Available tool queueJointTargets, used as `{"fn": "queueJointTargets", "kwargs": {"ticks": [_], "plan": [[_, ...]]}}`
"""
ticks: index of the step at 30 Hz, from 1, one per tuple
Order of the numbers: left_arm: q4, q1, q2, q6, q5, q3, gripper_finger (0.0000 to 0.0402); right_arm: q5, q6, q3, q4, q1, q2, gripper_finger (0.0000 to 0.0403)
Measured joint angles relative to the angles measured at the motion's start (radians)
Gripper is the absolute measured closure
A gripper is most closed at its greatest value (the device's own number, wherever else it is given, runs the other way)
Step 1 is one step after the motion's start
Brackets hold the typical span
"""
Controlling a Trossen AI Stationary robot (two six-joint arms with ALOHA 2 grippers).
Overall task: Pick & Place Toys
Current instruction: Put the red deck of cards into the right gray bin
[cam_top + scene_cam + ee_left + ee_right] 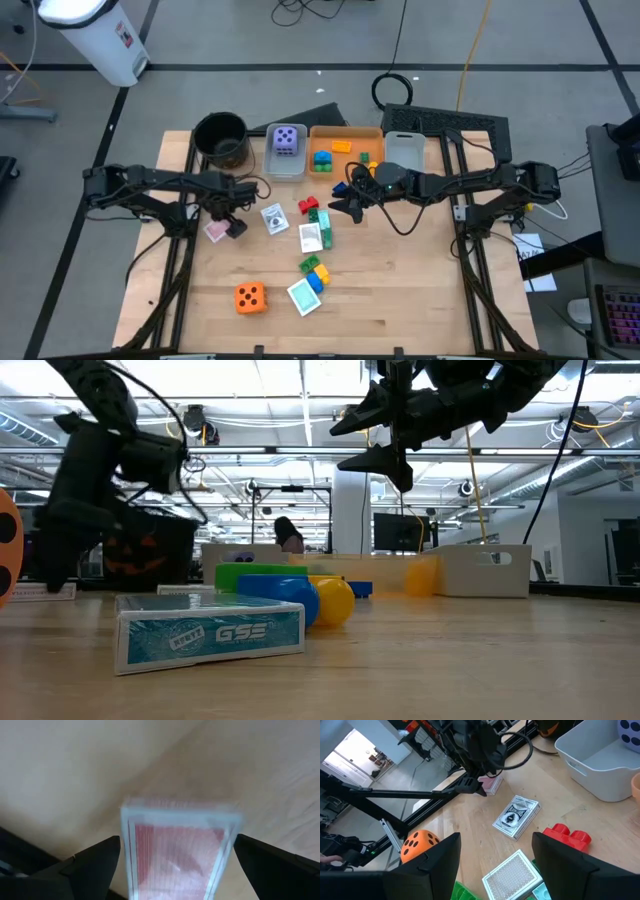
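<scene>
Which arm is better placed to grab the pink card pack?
Left. Its open end effector already straddles the pink card pack, while the right end effector hangs empty above the red brick.

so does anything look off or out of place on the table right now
Nothing looks damaged or spilled. The toys are simply scattered: card packs lie at mixed angles, and the orange die sits alone near the front edge. The purple die is already in the grey bin. The left claw stands open over the pink card pack.
</scene>
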Motion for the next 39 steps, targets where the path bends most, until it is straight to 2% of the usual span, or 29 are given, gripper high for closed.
{"fn": "queueJointTargets", "kwargs": {"ticks": [3,10,15,39], "plan": [[0.033,-0.001,0.000,-0.035,0.022,-0.020,0.0006,0.000,0.000,0.000,0.000,0.000,0.000,0.0167],[0.042,-0.002,0.000,-0.039,-0.018,-0.021,0.0007,0.000,0.000,0.000,0.000,0.000,0.000,0.0167],[0.045,-0.002,0.000,-0.096,-0.029,-0.021,0.0007,0.000,0.000,0.000,0.000,0.000,0.000,0.0167],[0.052,-0.029,0.000,-0.095,-0.033,-0.020,0.0007,0.000,0.000,0.000,0.000,0.000,0.000,0.0167]]}}
